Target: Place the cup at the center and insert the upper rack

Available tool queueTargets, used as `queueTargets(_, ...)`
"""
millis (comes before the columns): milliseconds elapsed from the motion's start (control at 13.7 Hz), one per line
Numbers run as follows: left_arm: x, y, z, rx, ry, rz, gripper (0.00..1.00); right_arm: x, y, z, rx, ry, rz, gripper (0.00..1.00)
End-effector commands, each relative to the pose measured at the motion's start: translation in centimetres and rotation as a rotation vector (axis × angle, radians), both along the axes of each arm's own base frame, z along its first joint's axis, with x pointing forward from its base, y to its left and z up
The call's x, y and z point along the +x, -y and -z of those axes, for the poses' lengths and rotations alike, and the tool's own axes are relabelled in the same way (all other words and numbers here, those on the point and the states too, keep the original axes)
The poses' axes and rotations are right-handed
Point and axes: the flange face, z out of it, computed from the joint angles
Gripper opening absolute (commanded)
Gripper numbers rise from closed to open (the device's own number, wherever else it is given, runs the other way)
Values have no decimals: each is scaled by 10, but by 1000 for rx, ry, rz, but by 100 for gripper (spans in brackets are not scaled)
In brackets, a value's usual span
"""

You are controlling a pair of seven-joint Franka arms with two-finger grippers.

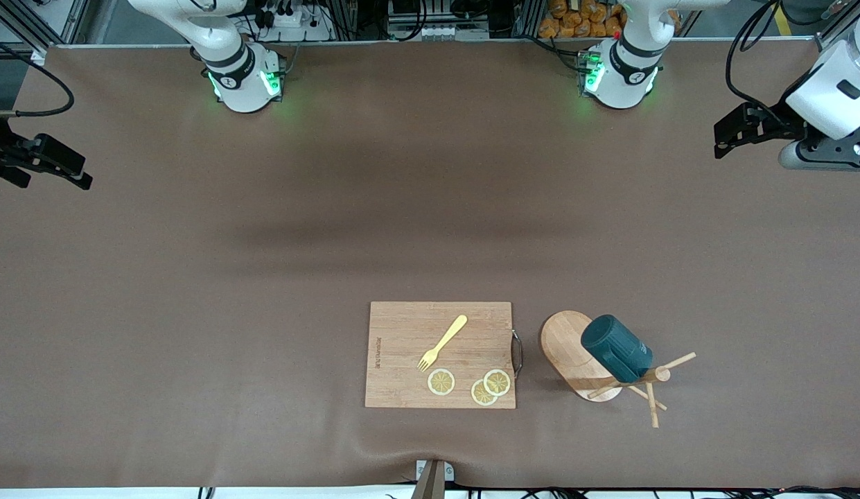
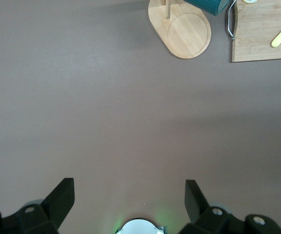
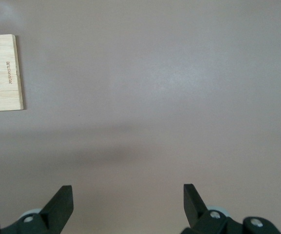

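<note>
The cup (image 1: 616, 348) on the upper rack (image 1: 575, 350) sits well apart from both wide-open, empty end effectors

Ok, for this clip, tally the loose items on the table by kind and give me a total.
Cup: 1, hanging on the mug tree
Wooden mug tree: 1
Cutting board: 1
Yellow fork: 1, on the board
Lemon slices: 3, on the board
Total: 7
</note>
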Motion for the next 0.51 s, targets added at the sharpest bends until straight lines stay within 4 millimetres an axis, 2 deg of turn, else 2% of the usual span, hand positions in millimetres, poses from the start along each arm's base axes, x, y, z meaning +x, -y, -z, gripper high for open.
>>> queueTargets(0, -2, -1, -6, -19, 14, 20, 100, 0, -1, -3, -3, -1, -3, 100)
queueTargets(438, -1, 0, -7, -20, 22, 23, 100, 0, -1, -2, -3, -2, -3, 100)
